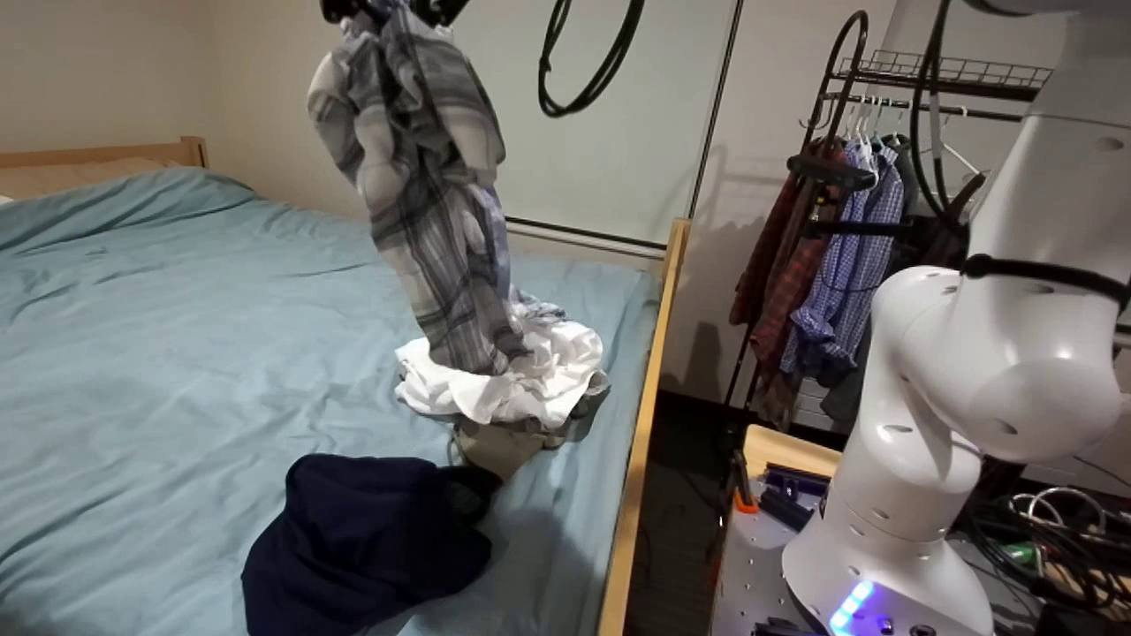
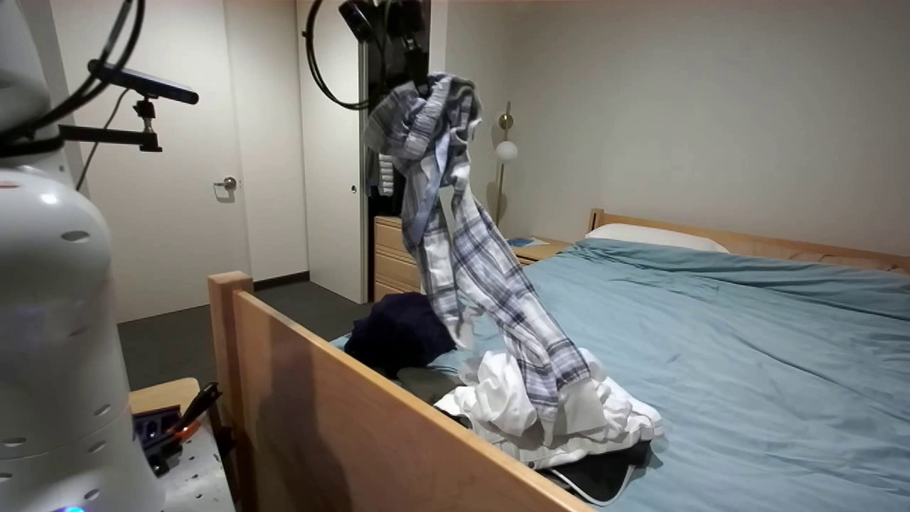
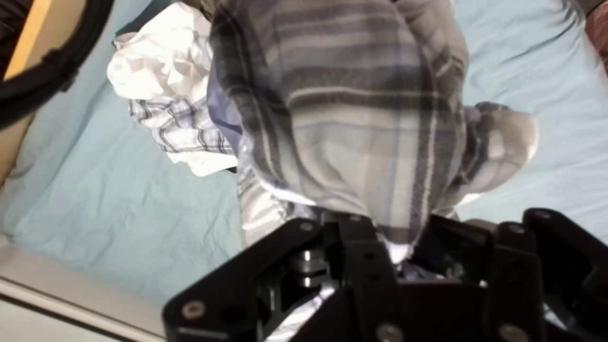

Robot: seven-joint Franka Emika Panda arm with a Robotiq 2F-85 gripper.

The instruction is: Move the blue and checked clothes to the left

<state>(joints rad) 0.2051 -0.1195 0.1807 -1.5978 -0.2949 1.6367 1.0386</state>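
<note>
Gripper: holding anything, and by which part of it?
Checked garment, by bunched fabric at its upper end, in the gripper; too crumpled to name the exact part.

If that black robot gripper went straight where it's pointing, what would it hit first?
First, the grey-and-white checked shirt hanging from the gripper; beyond, perhaps the pale blue bedsheet or crumpled white clothes; the shirt hides which.

In an exterior view, the gripper (image 1: 389, 11) and, near the bed's (image 1: 177, 336) corner, the dark blue garment (image 1: 371, 548) are cut off. In the wrist view, the fingers (image 3: 365, 256) are partly covered by the checked garment (image 3: 356, 118), which is blurred. By it, part of the white cloth (image 1: 570, 353) near the bed's wooden edge is hidden.
</note>
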